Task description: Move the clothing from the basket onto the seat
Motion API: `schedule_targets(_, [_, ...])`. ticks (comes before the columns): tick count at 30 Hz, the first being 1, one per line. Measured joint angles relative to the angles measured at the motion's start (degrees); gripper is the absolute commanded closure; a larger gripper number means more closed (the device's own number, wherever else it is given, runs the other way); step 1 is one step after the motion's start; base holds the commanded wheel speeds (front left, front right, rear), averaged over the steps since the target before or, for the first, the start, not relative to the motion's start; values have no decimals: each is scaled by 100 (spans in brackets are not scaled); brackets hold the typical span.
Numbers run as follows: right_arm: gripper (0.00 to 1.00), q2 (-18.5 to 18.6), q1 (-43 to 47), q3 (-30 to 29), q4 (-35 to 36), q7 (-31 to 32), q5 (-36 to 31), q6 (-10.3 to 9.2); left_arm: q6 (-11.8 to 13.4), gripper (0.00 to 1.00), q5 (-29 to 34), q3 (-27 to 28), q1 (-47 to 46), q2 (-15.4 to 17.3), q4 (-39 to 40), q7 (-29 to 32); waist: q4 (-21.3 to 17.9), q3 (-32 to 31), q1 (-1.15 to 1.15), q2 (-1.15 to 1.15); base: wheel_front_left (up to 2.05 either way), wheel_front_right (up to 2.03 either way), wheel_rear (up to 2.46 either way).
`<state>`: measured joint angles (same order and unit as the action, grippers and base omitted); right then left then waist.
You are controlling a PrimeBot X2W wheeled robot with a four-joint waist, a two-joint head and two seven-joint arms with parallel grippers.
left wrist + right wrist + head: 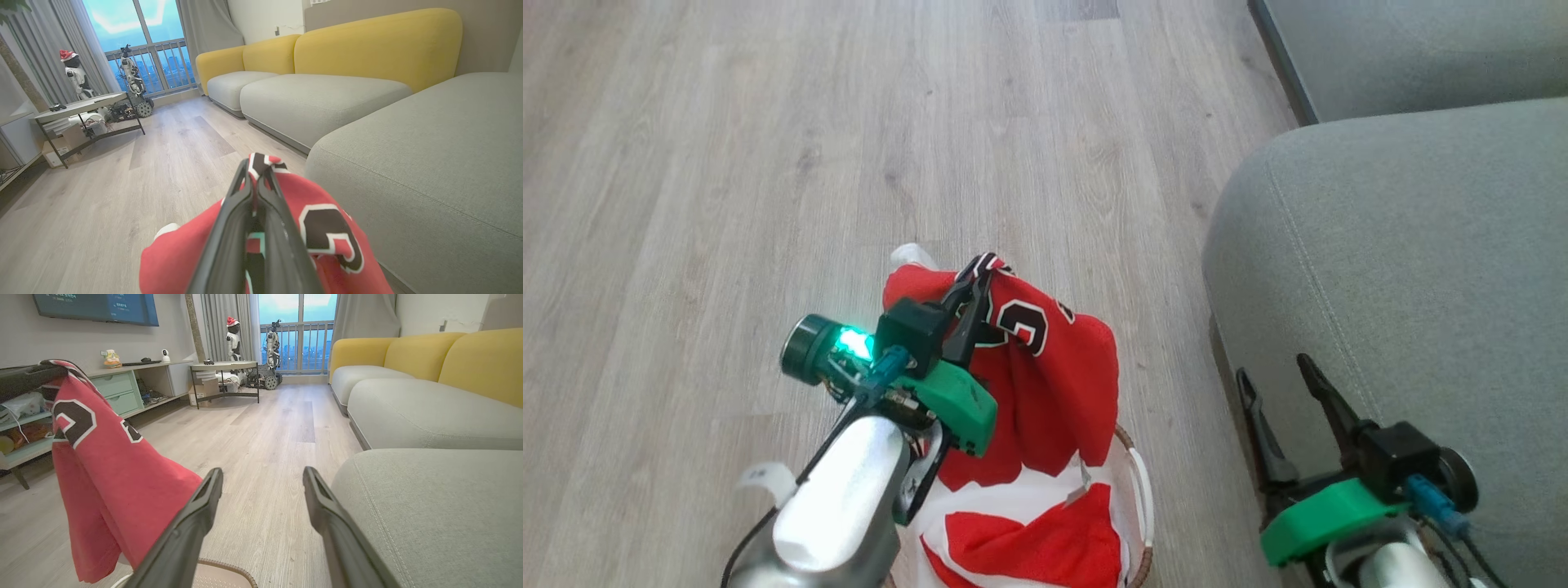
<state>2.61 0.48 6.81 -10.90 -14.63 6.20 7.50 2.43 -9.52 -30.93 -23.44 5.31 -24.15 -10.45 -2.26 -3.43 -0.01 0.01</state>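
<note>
Grips the clothing (pixel 1054 384) with the left gripper (pixel 974 286) at the left of the head view, both dark fingers pressed together on a trimmed edge striped black, white and red. Holds that garment raised above the pale wooden floor (pixel 768 163), with red, slightly shiny fabric draping from the pinch point down into the basket (pixel 1141 490). Bears black characters outlined in white just under the grip, partly folded and not readable in full. In the left wrist view, shows the closed fingers (pixel 229 228) with red cloth bunched on both sides. Lower down, contains more red and white fabric inside the basket, lying against the white handle and the brown woven-look rim. In the right wrist view, hangs as a loose red sheet at upper left, above the basket rim. Further right, carries the right gripper (pixel 1272 369) with fingers spread apart and nothing between them, one finger over the floor and the other over the cushion edge. At far right, presents the seat (pixel 1421 269): grey-green fabric, rounded corner, stitched seam, just beside the basket.
</note>
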Motion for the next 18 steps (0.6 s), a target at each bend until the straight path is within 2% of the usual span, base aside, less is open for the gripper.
schedule_targets(8, [0, 2, -120, 623, -58, 0, -1, 0, -142, 100, -3, -197, -407, -71, 22, 232, 82, -105, 0, 0, 0, 0, 0])
schedule_targets(18, [0, 23, -1238, 1433, -825, 0, -163, 1, -190, 100, -162, -656, -974, -250, 10, 325, 270, -170, 0, 0, 0, 0, 0])
